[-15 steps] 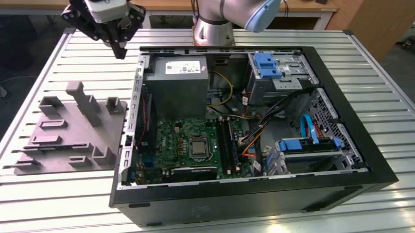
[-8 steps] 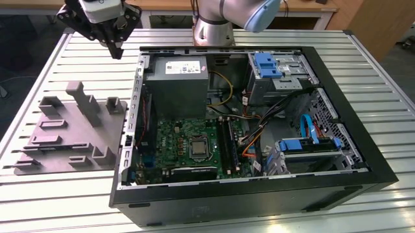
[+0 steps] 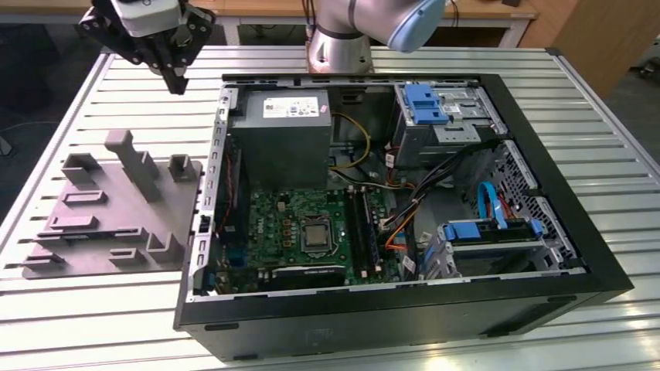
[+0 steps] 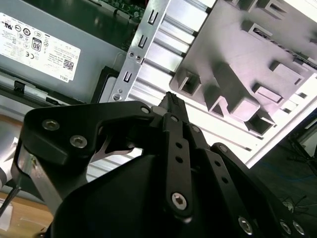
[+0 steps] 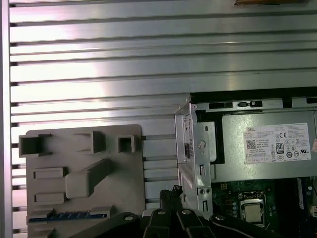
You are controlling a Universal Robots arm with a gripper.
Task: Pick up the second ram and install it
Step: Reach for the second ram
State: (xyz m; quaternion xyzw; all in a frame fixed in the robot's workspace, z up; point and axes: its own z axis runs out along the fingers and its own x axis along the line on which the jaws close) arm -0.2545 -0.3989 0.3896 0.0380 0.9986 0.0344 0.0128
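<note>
Fingers closed on nothing, the gripper (image 3: 178, 83) hovers high beside the fixture tray (image 5: 126, 198), whose edge slot holds the second ram (image 5: 69, 215); a clean pick likely needs them spread squarely across its thin faces.

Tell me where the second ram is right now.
In the first wrist view the second ram stands on edge in a slot of the grey fixture tray, outside the open computer case and apart from the gripper.
</note>
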